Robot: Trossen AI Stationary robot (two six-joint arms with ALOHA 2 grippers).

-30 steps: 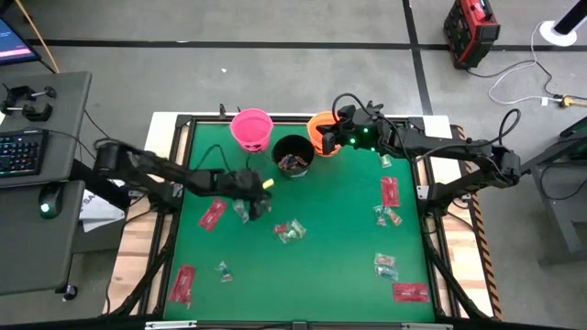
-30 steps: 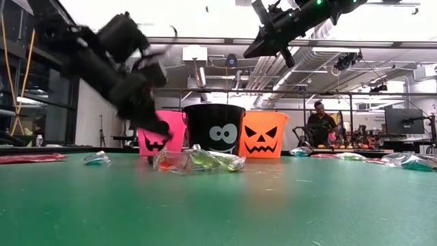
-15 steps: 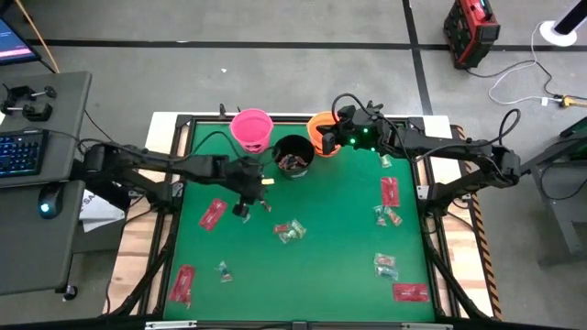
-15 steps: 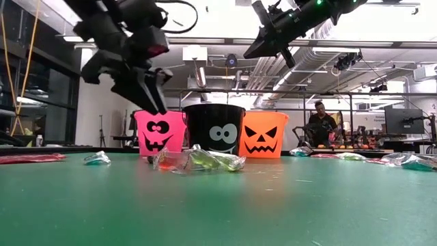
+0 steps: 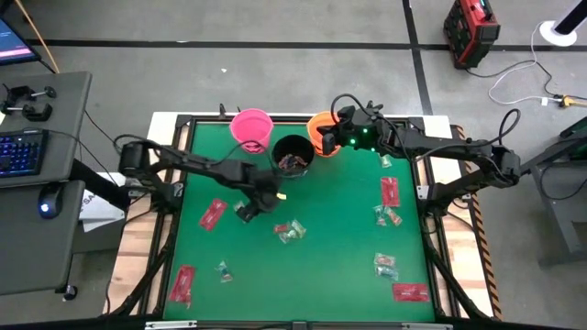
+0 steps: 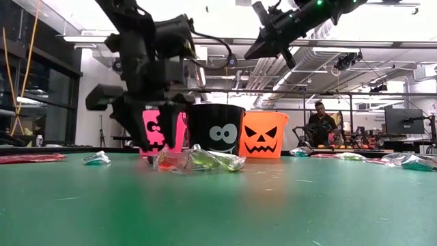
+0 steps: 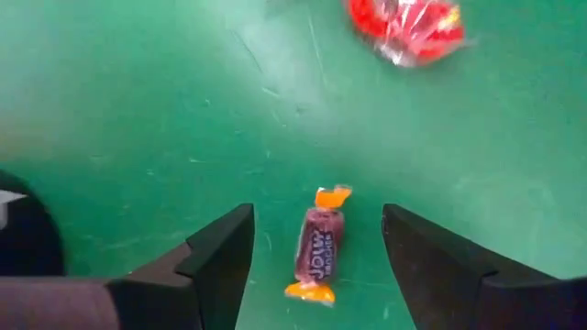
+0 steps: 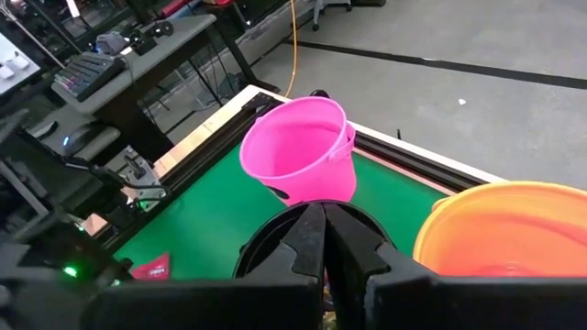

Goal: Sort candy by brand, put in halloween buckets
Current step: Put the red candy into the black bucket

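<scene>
Left gripper fingers spread wide, straddling a purple-and-orange wrapped candy lying loose on the green table; red packet beyond. Right gripper clenched empty over the black bucket, pink bucket and orange bucket flanking

Green table; pink bucket, black bucket and orange bucket, each with a cartoon face. Flat red packets; a dark purple sweet with orange twisted ends; clear crinkly wrappers, seemingly tinted green
</scene>
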